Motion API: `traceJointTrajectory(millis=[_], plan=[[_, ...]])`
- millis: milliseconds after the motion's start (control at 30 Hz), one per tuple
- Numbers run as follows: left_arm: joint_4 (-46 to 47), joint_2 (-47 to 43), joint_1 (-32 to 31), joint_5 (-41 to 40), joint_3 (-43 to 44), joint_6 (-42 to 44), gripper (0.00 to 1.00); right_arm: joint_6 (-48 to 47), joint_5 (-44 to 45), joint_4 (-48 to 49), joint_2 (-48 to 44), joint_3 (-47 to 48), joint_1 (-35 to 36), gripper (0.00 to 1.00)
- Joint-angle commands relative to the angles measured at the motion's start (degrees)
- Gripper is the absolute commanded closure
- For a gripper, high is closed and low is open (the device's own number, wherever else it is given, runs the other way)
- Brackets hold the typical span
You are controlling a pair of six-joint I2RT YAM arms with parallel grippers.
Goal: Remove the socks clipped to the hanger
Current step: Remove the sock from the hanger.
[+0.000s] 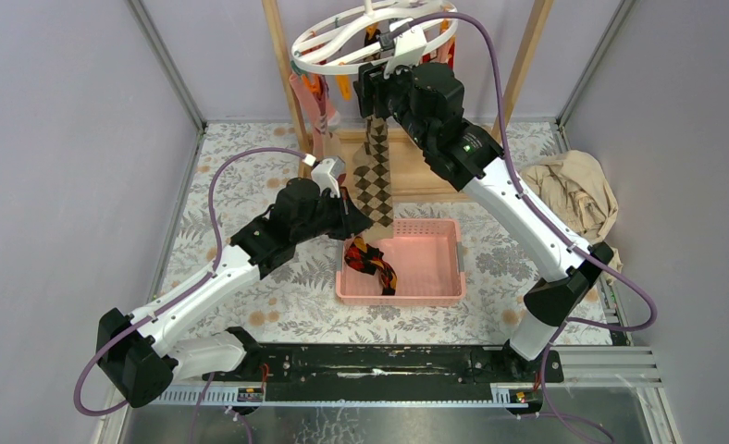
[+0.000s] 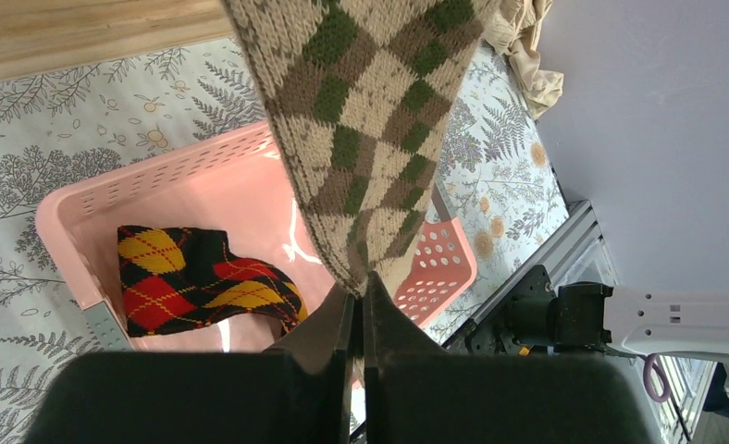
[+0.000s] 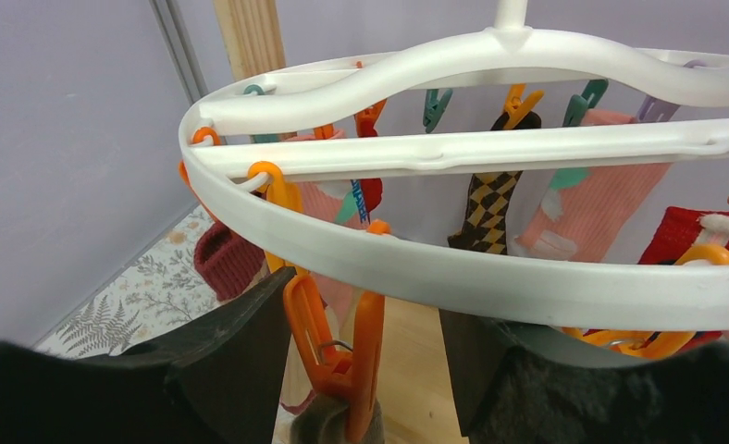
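The round white hanger (image 1: 342, 57) (image 3: 416, 268) hangs from the wooden frame with several socks still clipped to it. A long tan, brown and green argyle sock (image 1: 376, 176) (image 2: 370, 120) hangs down from an orange clip (image 3: 342, 342). My left gripper (image 1: 353, 217) (image 2: 363, 287) is shut on that sock's lower end, above the basket. My right gripper (image 1: 379, 79) (image 3: 365, 324) is up under the ring, open, with its jaws on either side of the orange clip. The left finger touches the clip and the right finger stands apart. A red sock (image 3: 227, 259), a pink sock (image 3: 592, 203) and a black-and-yellow argyle sock (image 3: 486, 208) hang behind.
A pink basket (image 1: 439, 277) (image 2: 74, 213) on the floral tablecloth holds a black, red and yellow argyle sock (image 1: 372, 264) (image 2: 194, 277). The wooden frame's posts (image 1: 282, 65) and base (image 1: 416, 166) stand behind it. A beige cloth (image 1: 574, 190) lies at the right.
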Motion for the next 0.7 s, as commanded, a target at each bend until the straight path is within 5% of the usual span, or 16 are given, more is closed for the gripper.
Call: traceJointTrajectory(millis=[0,133,367,667], plan=[[0.43,-0.37,0.2,-0.89,1.44,0.64,0.95,-0.95,3.66,1.77,-2.39,1.73,0.44,0.36],[0.49,-0.56,0.23,-1.61,1.48,0.41,0.95,-0.6,5.32,-1.8,-2.19,3.88,0.43,0.34],[0.78,0.02,0.2,-1.93,1.21,0.51,0.95,0.89,0.95,-1.4,-5.41,0.73,0.44,0.16],[1.1,0.29,0.21,-2.52,0.91,0.44,0.96,1.99,-0.46,-5.15,-5.93,2.97,0.4,0.26]])
